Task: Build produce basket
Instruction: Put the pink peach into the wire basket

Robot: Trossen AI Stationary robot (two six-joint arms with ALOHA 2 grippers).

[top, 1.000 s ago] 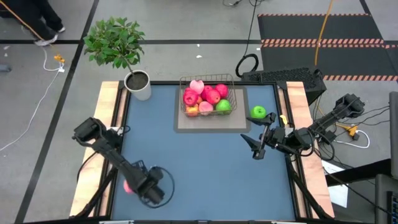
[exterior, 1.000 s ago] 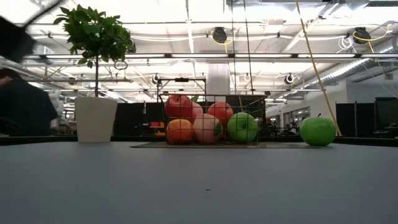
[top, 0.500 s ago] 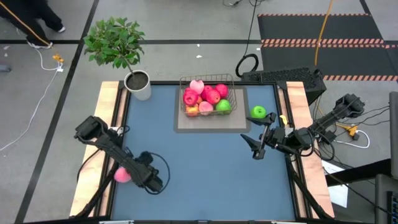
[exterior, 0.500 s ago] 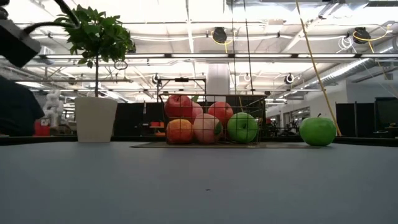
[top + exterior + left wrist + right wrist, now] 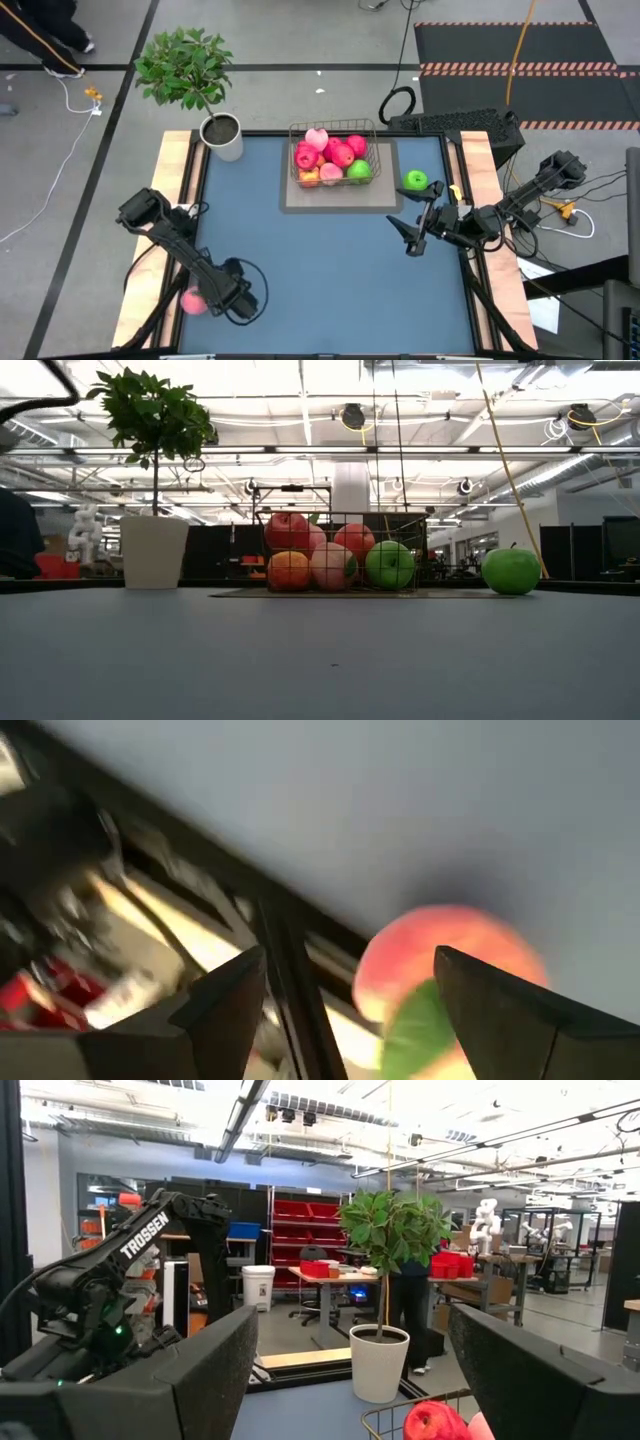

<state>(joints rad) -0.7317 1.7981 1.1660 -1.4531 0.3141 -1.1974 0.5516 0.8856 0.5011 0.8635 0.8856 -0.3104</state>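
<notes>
Left gripper (image 5: 205,300) sits at the table's near-left edge, fingers (image 5: 215,1010) spread apart above a pink peach (image 5: 450,985) lying by the table rim, not clamped on it. Wire basket (image 5: 334,160) stands at the far middle of the table (image 5: 330,270) on a grey mat (image 5: 340,200), holding red, pink, orange and green fruit, one green apple (image 5: 416,181) loose just to its right. Right gripper (image 5: 412,236) hovers open near the right side; potted plant (image 5: 222,135) stands at the far-left corner.
</notes>
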